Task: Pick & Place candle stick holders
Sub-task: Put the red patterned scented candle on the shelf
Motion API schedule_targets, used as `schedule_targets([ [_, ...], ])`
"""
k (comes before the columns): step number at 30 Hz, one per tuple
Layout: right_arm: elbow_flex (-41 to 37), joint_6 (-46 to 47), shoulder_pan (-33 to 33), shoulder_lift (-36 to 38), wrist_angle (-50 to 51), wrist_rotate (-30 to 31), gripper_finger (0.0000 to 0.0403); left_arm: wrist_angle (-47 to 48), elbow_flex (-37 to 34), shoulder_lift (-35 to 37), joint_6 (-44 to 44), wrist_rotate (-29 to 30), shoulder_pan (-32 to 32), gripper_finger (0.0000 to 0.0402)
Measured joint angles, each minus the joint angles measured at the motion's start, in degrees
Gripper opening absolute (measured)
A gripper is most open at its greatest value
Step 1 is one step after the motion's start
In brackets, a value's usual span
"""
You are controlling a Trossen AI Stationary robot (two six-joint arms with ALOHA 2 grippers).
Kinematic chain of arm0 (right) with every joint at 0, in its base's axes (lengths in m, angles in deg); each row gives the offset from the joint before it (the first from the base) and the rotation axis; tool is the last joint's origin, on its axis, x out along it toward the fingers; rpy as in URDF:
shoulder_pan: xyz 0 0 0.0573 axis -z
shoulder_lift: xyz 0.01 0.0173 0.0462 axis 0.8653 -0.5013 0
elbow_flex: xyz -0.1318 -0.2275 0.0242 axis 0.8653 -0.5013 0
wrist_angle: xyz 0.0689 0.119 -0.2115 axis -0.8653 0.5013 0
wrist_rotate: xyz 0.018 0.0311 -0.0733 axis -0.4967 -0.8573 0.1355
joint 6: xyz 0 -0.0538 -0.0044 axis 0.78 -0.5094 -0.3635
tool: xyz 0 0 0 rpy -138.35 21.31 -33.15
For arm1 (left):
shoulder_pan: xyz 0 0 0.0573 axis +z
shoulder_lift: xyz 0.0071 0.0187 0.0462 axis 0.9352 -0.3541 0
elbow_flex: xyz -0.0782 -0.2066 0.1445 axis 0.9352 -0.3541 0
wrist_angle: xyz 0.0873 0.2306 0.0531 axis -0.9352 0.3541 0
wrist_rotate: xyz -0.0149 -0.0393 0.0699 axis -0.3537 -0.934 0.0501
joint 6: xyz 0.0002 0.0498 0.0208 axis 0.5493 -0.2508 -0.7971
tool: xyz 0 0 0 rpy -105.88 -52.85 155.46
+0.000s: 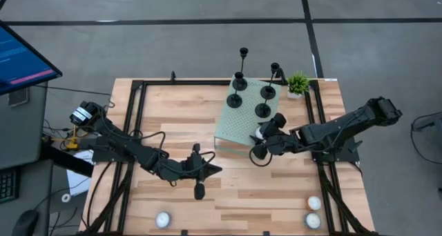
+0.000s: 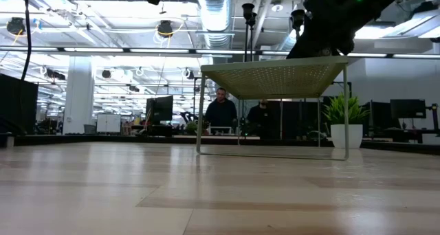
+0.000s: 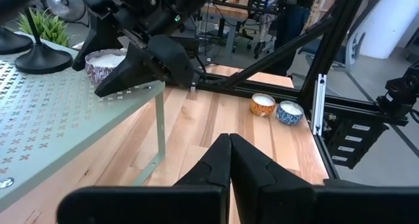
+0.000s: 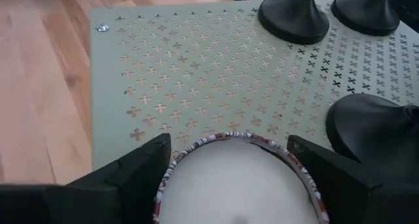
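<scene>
Left of the desk, at 9 o'clock, stands a monitor with lit coloured lines; its writing is too small to read.

The left pincer lies over the bare wood at about 7 o'clock from the desk's middle, its fingers pressed together and holding nothing.

One tealight candle sits at the near edge at 7 o'clock; two more tealight candles sit just beside each other at 5 o'clock. In the left wrist view these two show patterned cups with white wax inside.

A pale green perforated riser shelf stands on the desk toward 1 o'clock. Four black candle stick holders are counted there: three stand upright on the shelf with disc bases well apart, and the fourth shows at the shelf's far edge, where I cannot tell whether its base rests on the shelf.

The right pincer is at the shelf's near right corner, its fingers spread wide around a fourth tealight, a white candle in a patterned cup on the shelf.

One small green potted plant stands at the shelf's far right, at 1 o'clock.

No readable brand or label found.
</scene>
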Motion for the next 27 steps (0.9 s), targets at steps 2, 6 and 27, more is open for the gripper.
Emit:
schedule_targets([
  [2,0.0,0.0,0.0,0.1,0.2,-0.1,0.0296,0.0,0.0,0.0,0.0,0.0,0.0,0.0003],
  [6,0.9,-2.0,0.0,1.5,0.0,-1.1,0.0297,0.0,0.0,0.0,0.0,0.0,0.0,0.0003],
  [27,5.7,28.4,-21.8,13.7,33.4,11.3,0.0064,-0.4,0.0,4.5,0.0,3.0,-1.9,0.0003],
])
